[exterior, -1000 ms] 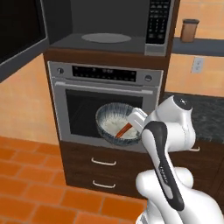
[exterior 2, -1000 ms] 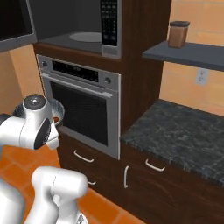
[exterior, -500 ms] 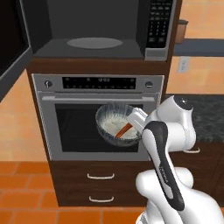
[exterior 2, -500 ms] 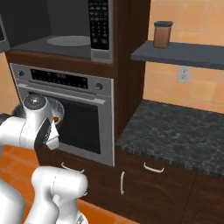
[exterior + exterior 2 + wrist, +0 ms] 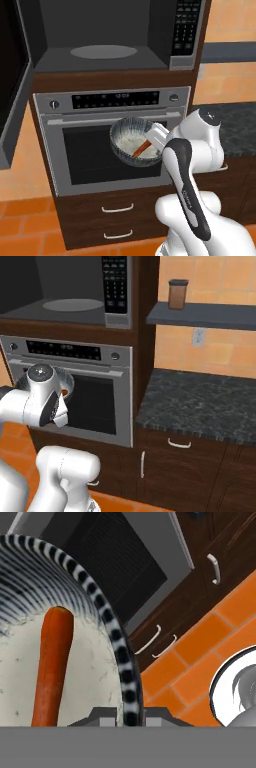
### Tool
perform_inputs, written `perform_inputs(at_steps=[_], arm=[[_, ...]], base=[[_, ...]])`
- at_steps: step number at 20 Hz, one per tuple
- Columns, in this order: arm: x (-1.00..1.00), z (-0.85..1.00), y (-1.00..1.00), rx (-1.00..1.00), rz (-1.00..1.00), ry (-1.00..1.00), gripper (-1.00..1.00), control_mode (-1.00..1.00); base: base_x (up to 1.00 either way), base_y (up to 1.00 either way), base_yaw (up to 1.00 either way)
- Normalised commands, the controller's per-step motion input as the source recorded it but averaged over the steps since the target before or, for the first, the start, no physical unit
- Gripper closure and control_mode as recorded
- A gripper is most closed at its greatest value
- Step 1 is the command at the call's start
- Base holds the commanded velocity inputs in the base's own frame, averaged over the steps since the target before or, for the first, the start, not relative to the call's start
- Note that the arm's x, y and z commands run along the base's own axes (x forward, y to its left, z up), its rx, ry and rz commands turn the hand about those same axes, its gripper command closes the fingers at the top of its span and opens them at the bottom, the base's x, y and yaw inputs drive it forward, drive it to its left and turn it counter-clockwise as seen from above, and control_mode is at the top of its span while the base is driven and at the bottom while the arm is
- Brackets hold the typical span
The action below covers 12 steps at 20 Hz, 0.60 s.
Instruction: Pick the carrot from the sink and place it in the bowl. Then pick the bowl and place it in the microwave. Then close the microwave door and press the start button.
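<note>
While the gripper [image 5: 130, 712] pinches the bowl [image 5: 132, 142] rim, carrot [image 5: 142, 147] inside, open microwave [image 5: 107, 37] cavity sits above; fingertips visible in hand view.

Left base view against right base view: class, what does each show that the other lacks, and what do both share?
Left base view: the open microwave door.

Right base view: a brown jar on a shelf, a wall socket.

Both: the bowl held by the hand before the oven door, the carrot inside it, a dark stone counter, the microwave, its turntable, keypad, and the wall oven.
</note>
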Motion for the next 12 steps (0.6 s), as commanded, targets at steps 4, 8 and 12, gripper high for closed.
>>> perform_inputs(at_steps=[4,8,12], arm=[[0.00,0.00,0.00,0.00,0.00,0.00,1.00,1.00],[0.00,0.00,0.00,0.00,0.00,0.00,1.00,1.00],[0.00,0.00,0.00,0.00,0.00,0.00,1.00,1.00]], base=[[0.39,0.45,-0.24],[0.46,0.42,-0.22],[0.37,0.37,-0.20]])
